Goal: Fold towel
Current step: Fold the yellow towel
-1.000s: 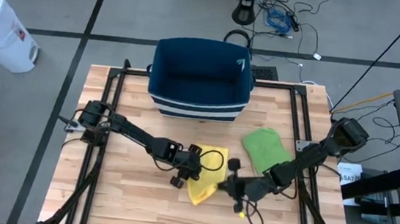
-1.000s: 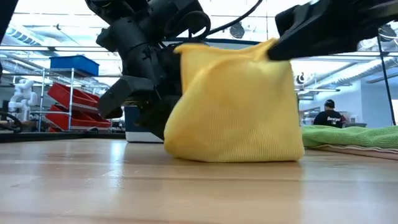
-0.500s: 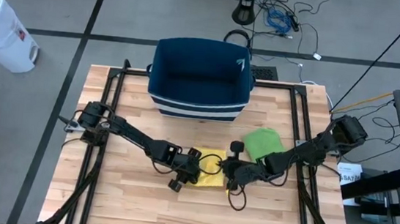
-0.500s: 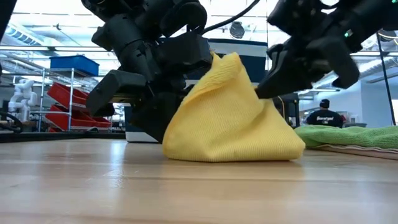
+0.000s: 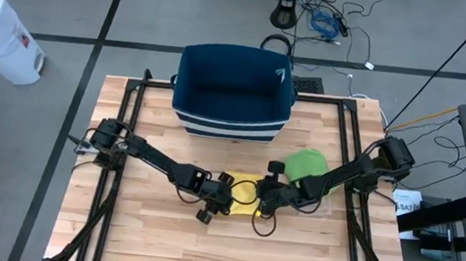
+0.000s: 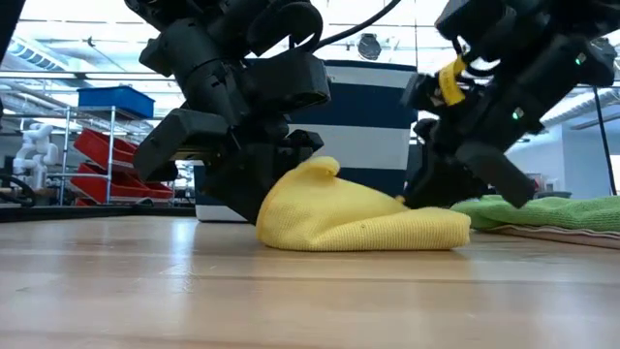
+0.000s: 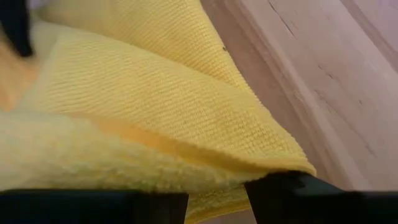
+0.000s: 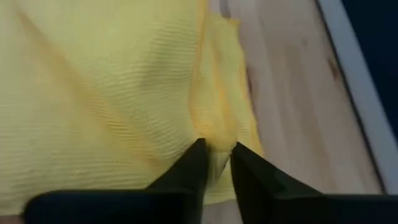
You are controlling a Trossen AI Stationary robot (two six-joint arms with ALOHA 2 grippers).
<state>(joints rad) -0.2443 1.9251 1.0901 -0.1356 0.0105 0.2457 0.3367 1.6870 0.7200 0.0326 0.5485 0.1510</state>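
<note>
Two grippers meet at a yellow towel lying in a low, folded heap near the middle of the wooden table, in front of a dark blue bin. The left gripper sits at the towel's left edge; its wrist view shows cloth layers lying between and above its dark jaws, which stand apart, though whether they pinch the fabric cannot be told. The right gripper is at the towel's right edge, its jaws narrowly parted with a ridge of yellow cloth just at their tips; whether they grip it cannot be told. A green cloth lies flat on the table, just right of the yellow towel.
</note>
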